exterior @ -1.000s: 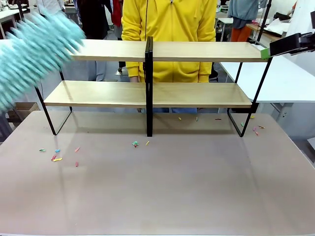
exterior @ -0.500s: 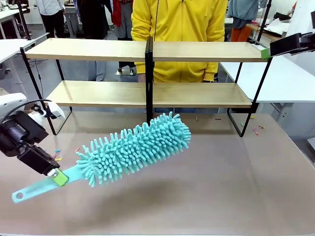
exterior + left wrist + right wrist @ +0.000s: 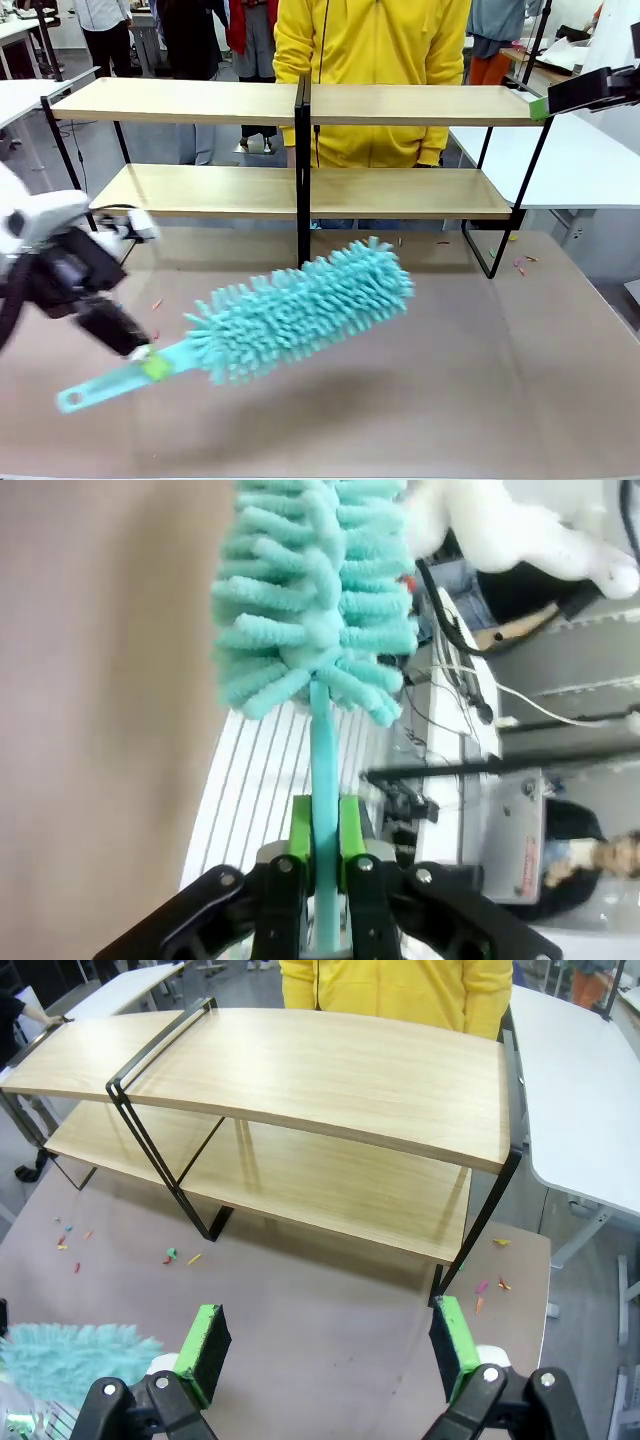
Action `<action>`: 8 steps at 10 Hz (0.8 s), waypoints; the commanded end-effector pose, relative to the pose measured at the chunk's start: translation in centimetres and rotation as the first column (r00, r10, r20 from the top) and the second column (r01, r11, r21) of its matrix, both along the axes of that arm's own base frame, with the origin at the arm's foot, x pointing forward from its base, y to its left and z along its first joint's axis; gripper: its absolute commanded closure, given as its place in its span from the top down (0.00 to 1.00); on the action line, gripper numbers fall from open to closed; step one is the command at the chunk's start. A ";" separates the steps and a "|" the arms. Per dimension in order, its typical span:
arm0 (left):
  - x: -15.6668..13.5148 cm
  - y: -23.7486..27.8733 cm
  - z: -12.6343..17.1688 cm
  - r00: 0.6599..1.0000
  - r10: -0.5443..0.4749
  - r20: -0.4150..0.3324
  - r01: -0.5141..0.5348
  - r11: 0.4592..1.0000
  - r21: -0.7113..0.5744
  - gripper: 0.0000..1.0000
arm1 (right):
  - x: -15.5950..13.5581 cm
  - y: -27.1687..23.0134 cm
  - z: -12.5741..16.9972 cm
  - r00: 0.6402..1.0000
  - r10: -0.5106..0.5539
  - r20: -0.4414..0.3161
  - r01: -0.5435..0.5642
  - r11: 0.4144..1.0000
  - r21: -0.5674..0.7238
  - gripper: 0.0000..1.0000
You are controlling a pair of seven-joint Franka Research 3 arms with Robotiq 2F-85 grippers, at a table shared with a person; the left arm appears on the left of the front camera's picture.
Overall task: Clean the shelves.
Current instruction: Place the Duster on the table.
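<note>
The left arm's fingers clench the turquoise duster by its handle, arm low at the surface's left, duster angled up-right. Right fingers spread wide above. The shelves stand at the far edge.

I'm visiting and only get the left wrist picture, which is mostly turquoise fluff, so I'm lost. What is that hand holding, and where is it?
Observer: The left hand is shut on a turquoise duster, above the table in front of the shelves.
Visitor: Are the shelves dirty?
Observer: Both boards look bare; small coloured scraps lie on the table near the rack's feet.
Visitor: And the other hand?
Observer: The right hand is open, holding nothing, facing the shelves from above.
</note>
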State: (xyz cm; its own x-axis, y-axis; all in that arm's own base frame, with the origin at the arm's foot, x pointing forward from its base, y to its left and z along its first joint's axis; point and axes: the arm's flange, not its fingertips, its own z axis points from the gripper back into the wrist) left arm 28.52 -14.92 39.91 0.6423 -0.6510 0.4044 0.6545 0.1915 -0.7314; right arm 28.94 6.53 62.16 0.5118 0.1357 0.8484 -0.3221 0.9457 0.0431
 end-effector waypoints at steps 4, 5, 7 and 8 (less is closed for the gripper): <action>3.9 -13.0 -4.2 0.936 0.352 -0.016 -0.337 0.909 0.246 0.12 | 0.1 -0.2 -0.1 1.000 0.008 0.001 -0.008 1.000 -0.001 1.00; 0.0 -11.9 -3.5 0.976 0.207 0.064 -0.215 0.958 0.190 0.12 | 0.1 -0.2 -0.1 1.000 0.008 0.001 -0.008 1.000 -0.001 1.00; 1.8 -13.4 -4.9 0.959 0.281 0.038 -0.282 0.929 0.238 0.12 | 0.1 -0.2 -0.1 1.000 0.008 0.001 -0.008 1.000 -0.001 1.00; 1.7 -15.4 -4.9 0.858 0.498 0.124 -0.511 0.809 0.290 0.12 | 0.1 -0.2 -0.1 1.000 0.008 0.001 -0.008 1.000 -0.001 1.00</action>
